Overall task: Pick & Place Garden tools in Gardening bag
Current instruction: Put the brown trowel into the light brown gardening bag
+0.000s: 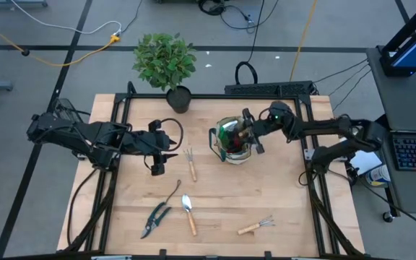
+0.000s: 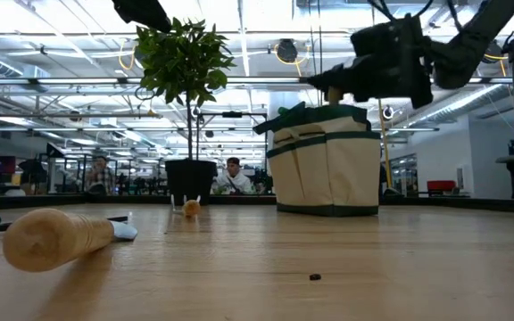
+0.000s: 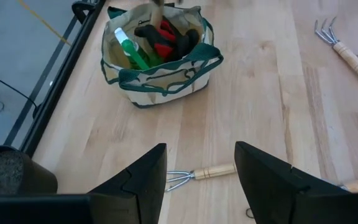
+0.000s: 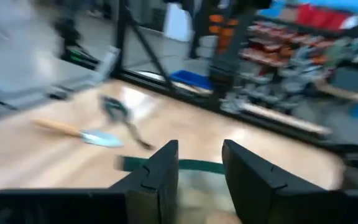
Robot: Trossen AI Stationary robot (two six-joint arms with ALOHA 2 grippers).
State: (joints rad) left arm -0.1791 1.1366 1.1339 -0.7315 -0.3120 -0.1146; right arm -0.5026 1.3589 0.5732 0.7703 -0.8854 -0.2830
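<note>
Four garden tools are seen loose on the pale wooden counter in the high view: a small wooden-handled fork just beside the left claw, dark pruning shears, a wooden-handled silver trowel and a wooden-handled rake nearer the front edge. The round beige canvas bag with dark green trim is stood at the counter's middle, and red-black gloves and a green round item are seen inside it from the left wrist. The left claw is held released, with nothing between its fingers. The right claw is placed over the bag's rim; its fingers are seen slightly parted, though what lies under them is blurred and cannot be made out. A leafy green plant in a black pot is set at the far edge. A small part of the low view is blocked by a wooden handle whose tool head is seen at its far end.
</note>
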